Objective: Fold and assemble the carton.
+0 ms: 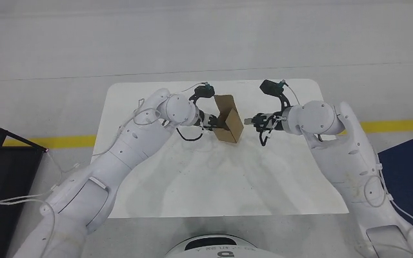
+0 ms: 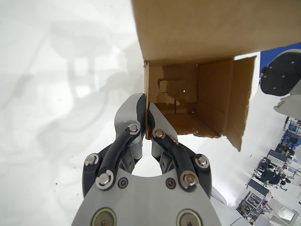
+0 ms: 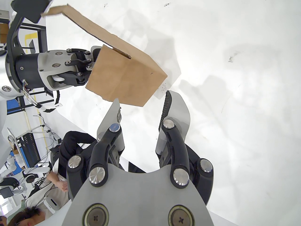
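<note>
1. Closest up is the left gripper (image 2: 146, 109). Its fingers (image 2: 140, 105) are pressed together on the edge of one side wall (image 2: 146, 83) of the carton (image 2: 216, 95), with one pad outside and one just inside the open mouth.
2. The carton is held over the middle-rear of the white table (image 1: 193, 187), between the two arms, with its mouth turned towards the left gripper. It looks lifted clear of the surface, though that can't be confirmed.
3. The far end looks tucked shut, while the big flap (image 2: 200, 19) is sticking straight out, not yet folded.
4. The right gripper (image 3: 143, 98) is positioned at the closed end, fingers (image 3: 175, 109) partly open, nothing gripped. A lower corner of the carton sits just past the tips, roughly in line with the gap. Whether a tip is touching it can't be made out.
5. Handling-wise, it's probably very light: thin brown board, stiff across the panels and bendy only at the creases. The edges look ragged, so tearing is likely if it's yanked.
6. The hollow body would be crushed easily by a hard squeeze, so a hold is best taken on a single wall or flap edge near a crease, as is done on the left.
</note>
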Action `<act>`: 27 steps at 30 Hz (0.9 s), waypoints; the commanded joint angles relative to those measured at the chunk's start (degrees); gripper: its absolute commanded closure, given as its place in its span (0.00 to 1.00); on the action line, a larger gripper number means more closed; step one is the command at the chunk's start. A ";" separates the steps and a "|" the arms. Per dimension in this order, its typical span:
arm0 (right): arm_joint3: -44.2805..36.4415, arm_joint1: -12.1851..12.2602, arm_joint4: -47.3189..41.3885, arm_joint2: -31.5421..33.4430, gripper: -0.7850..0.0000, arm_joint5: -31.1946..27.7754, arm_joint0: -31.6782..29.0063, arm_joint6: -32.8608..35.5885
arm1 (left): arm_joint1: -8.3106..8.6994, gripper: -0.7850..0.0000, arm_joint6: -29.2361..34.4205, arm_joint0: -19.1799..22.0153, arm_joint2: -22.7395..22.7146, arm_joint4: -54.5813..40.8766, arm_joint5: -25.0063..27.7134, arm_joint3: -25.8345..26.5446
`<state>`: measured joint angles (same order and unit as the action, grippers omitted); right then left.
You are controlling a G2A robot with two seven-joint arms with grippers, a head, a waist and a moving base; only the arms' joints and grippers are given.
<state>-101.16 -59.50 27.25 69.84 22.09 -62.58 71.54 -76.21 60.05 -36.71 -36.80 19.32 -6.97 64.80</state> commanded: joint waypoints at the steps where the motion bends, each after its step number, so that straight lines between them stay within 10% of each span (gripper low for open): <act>1: -0.53 0.09 -0.09 0.25 0.51 -0.21 -0.40 -0.36 | 0.24 1.00 0.74 -0.15 -0.21 1.37 -1.14 1.00; 7: -1.98 0.28 -0.17 0.51 0.49 -0.34 -1.50 -1.50 | 0.96 0.95 0.93 -1.50 -1.99 2.79 -2.91 4.08; 10: -1.83 0.27 0.72 -0.08 0.50 0.82 -1.33 -1.97 | 1.33 0.32 2.23 -2.49 -3.18 1.79 -3.42 5.12; 13: -1.47 0.14 2.12 -1.33 0.51 2.63 -0.62 -2.43 | 1.76 0.00 3.14 -3.44 -4.31 1.40 -3.17 6.46; 27: 1.45 -1.00 6.60 -8.57 0.53 9.99 3.93 -1.41 | 6.59 0.08 6.05 -12.60 -22.33 -10.19 0.62 11.10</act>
<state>-99.68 -60.44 33.69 61.65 31.84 -58.77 69.94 -70.09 65.81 -48.36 -56.99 10.26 -7.19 75.93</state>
